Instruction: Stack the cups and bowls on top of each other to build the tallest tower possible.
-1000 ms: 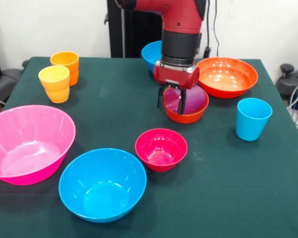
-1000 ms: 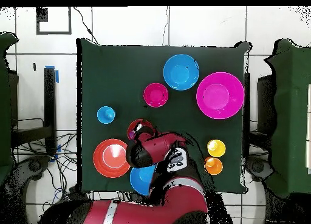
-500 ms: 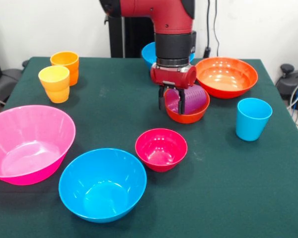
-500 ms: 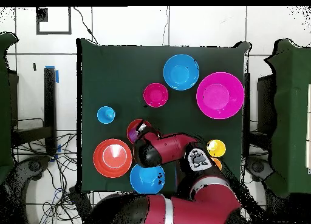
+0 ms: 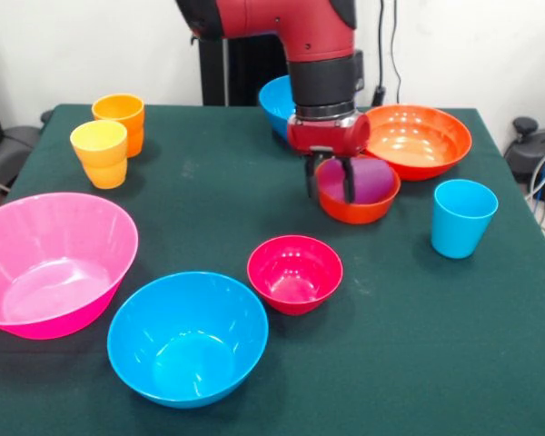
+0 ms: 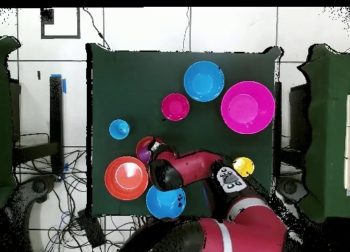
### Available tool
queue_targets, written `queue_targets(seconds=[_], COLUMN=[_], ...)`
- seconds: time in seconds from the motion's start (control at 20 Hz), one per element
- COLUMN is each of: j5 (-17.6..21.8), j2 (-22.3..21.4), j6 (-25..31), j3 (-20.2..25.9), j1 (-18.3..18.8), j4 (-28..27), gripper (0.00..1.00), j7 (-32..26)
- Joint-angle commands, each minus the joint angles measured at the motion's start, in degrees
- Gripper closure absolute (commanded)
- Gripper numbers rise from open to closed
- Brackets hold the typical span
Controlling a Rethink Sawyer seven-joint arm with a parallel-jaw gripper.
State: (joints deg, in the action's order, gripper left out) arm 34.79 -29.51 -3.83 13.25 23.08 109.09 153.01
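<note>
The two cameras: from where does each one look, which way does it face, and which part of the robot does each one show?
Front view: sits across the table, faces the robot; shows the red arm coming from above and the gripper at the small orange-red bowl holding the purple cup.
Overhead view: sits above, looks straight down; shows the arm reaching up from the bottom edge over the table.
Shared: both show the large pink bowl, the light blue cup and the small magenta bowl.
</note>
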Motion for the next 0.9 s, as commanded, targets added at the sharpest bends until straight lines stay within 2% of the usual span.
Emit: queue_targets(seconds=[0.05, 0.2, 0.3, 0.4, 0.5, 0.65, 0.9], j5=[6.64, 8.10, 8.35, 7.69, 7.60, 8.29, 9.33], j2=[1.47, -3.98, -9.61, -14.12, -16.70, -17.38, -12.17], j6=[10.67, 7.17, 7.06, 8.45, 8.78, 7.35, 4.80], j3=[15.25, 10.54, 7.61, 7.37, 6.05, 2.24, -0.77], j1=[3.63, 0.19, -1.68, -1.66, -2.90, -6.06, -8.93], j4=[9.64, 9.30, 10.36, 12.48, 13.01, 11.91, 7.94], gripper=[0.00, 0.00, 0.00, 0.00, 0.00, 0.00, 0.00], j7=[-11.14, -8.21, -7.11, -6.85, -6.29, -4.62, -3.50])
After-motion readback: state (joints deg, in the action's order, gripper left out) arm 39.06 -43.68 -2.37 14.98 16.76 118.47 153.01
